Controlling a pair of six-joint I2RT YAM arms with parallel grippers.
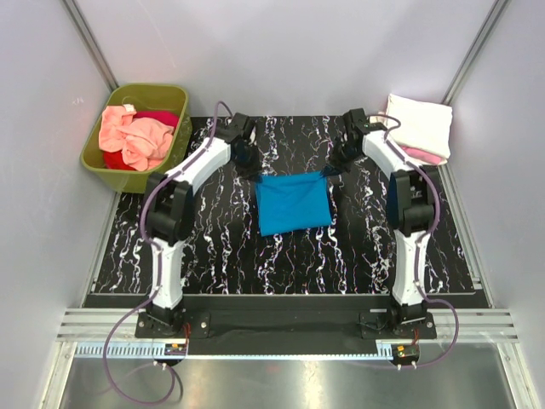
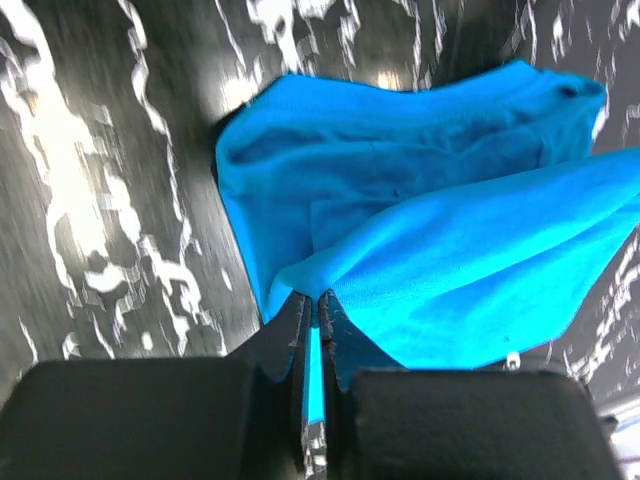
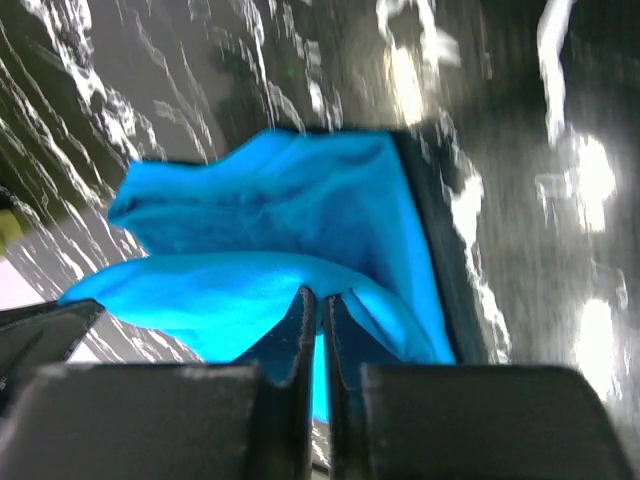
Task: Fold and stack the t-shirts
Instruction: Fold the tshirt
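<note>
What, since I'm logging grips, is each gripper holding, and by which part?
The blue t-shirt: the left gripper pinches its far left corner, the right gripper its far right corner.

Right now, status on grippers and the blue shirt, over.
Left gripper shut on blue t-shirt, far-left corner. Right gripper shut on far-right corner. Green tub, white folded stack both well clear.

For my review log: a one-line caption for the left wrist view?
Left fingers pinch an edge of the blue t-shirt over the black marbled table.
</note>
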